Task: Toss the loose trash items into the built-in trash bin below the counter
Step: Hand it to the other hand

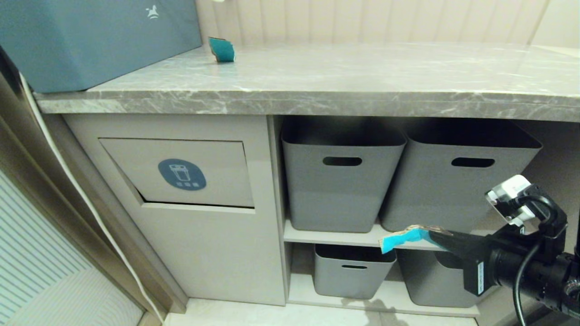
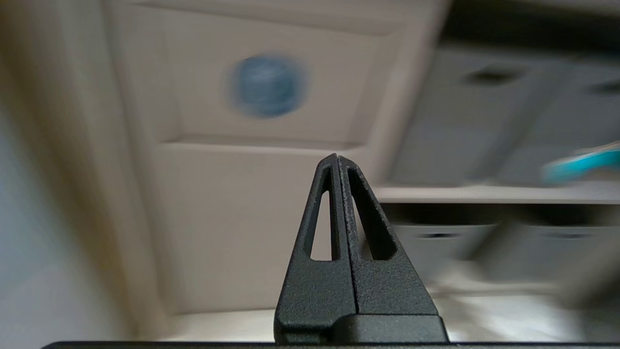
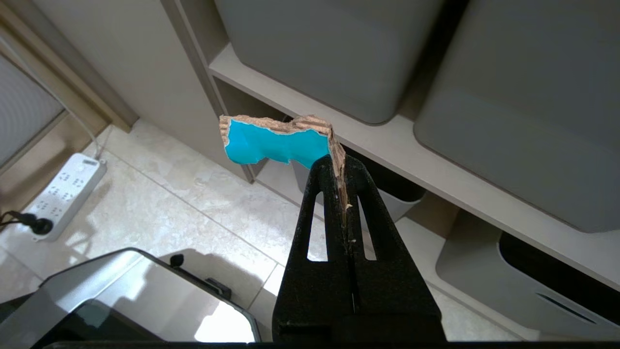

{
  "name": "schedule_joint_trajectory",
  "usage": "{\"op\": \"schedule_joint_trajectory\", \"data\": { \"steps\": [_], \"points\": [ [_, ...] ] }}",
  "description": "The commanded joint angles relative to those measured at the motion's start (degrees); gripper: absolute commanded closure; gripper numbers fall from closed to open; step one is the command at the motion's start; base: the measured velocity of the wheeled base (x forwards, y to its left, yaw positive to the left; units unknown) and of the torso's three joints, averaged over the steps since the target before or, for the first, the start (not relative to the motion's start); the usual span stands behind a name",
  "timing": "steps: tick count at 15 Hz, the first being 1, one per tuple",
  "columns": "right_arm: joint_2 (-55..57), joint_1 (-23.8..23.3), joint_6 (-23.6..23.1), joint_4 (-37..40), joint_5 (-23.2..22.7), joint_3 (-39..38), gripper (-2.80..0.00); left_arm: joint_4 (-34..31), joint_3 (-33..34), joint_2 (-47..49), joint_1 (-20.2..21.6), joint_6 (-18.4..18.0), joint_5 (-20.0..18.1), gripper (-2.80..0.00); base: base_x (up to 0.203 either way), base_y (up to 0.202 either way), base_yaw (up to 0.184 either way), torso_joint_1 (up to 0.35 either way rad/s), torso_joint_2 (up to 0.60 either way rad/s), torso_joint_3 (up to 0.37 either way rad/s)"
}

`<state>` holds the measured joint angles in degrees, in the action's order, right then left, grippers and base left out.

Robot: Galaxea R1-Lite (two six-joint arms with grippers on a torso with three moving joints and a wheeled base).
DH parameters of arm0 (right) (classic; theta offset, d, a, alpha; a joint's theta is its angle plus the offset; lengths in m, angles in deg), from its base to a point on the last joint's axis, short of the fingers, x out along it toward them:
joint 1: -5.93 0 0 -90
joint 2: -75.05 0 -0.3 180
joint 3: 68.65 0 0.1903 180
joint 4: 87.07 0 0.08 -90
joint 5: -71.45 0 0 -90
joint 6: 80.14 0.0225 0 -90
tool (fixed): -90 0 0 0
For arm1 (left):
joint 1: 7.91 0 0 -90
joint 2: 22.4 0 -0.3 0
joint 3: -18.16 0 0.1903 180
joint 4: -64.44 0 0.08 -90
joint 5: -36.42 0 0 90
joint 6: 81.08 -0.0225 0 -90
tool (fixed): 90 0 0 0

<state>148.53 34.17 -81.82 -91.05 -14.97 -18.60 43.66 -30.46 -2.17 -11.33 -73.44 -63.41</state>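
Right pincer (image 1: 437,236) clamped tight on a torn scrap of blue cardboard (image 1: 401,239), held in front of the grey tubs (image 1: 342,174) on the shelf. Left pincer (image 2: 337,162) fully closed, empty, facing the trash bin (image 1: 181,174) flap below the tabletop (image 1: 362,72). Second blue scrap (image 1: 222,50) sits on the tabletop near the blue box (image 1: 90,40).

four grey tubs (image 1: 342,181) on open shelves, a blue-teal box (image 1: 90,40), a white power strip (image 3: 65,194)
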Motion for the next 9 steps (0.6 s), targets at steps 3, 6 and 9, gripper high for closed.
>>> {"op": "schedule_joint_trajectory", "data": {
  "steps": [3,6,9],
  "points": [
    [3.12,0.58,-0.08,-0.25,-1.57,5.88,0.00,1.43,-15.34,26.69,-7.74,26.10,-18.32,0.00,0.000,0.000,0.000,0.000,0.00,0.000],
    [5.17,1.08,1.10,-0.17,-3.60,9.67,0.00,1.93,-14.78,30.07,-16.62,32.38,-28.35,0.00,0.000,0.000,0.000,0.000,0.00,0.000],
    [5.87,4.78,6.12,-0.09,-4.20,11.58,0.00,4.00,-11.51,34.94,-23.57,28.78,-29.15,0.00,0.000,0.000,0.000,0.000,0.00,0.000]
  ]
}}
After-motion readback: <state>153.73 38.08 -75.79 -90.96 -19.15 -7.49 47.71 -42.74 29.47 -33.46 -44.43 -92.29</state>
